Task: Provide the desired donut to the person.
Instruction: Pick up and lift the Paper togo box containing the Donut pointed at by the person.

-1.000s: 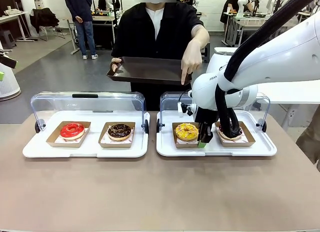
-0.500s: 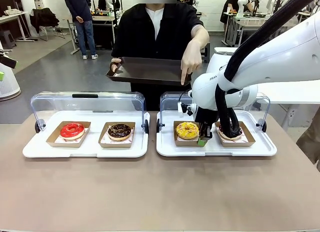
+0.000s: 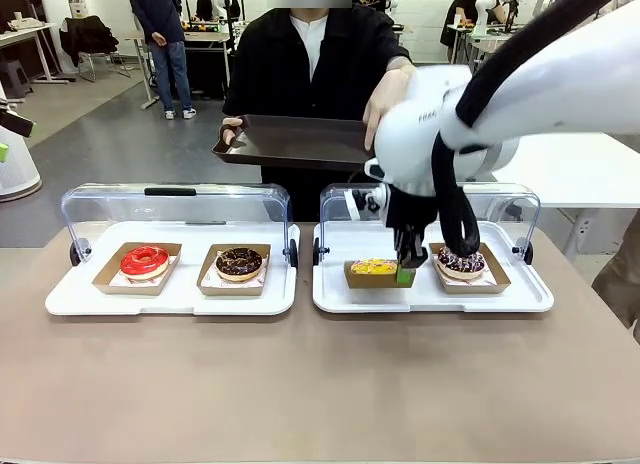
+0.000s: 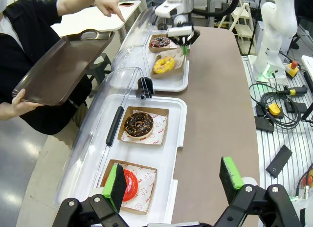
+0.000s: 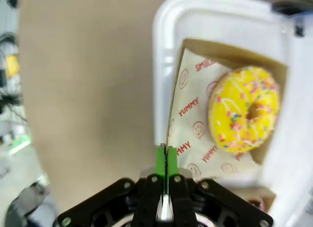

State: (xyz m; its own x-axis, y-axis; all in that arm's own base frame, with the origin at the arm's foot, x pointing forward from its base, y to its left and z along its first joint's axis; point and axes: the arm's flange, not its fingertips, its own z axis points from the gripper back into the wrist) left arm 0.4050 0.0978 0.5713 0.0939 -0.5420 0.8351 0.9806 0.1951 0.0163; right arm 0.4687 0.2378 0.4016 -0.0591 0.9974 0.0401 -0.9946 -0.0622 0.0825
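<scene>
Front: right gripper (image 3: pixel 404 275) is clamped on the right-hand edge of the carton (image 3: pixel 360 281) that carries the yellow donut (image 3: pixel 373 268), over the right-hand white tray (image 3: pixel 430 300) on the desk (image 3: pixel 300 384); the donut sits at 9 o'clock from the gripper, touching nothing but its carton, and the carton's long side runs 9-to-3. The person (image 3: pixel 300 64) stands across the desk holding a dark serving tray (image 3: pixel 290 142), which lies at about 11 o'clock from the gripper, well apart and higher. My read: the coming move is up and away toward 11, with the load hanging off one side of the grip, so the carton may tilt. Left wrist: left gripper (image 4: pixel 172 180) stands wide apart over the near end of the desk and holds nothing; the yellow donut is far off at 12 o'clock, so the right arm is clearly the nearer one. Right wrist: green pads (image 5: pixel 160 161) are pressed together on the carton's thin edge, with the donut at 1 to 2 o'clock from them, whole and off to the far side of its printed paper
</scene>
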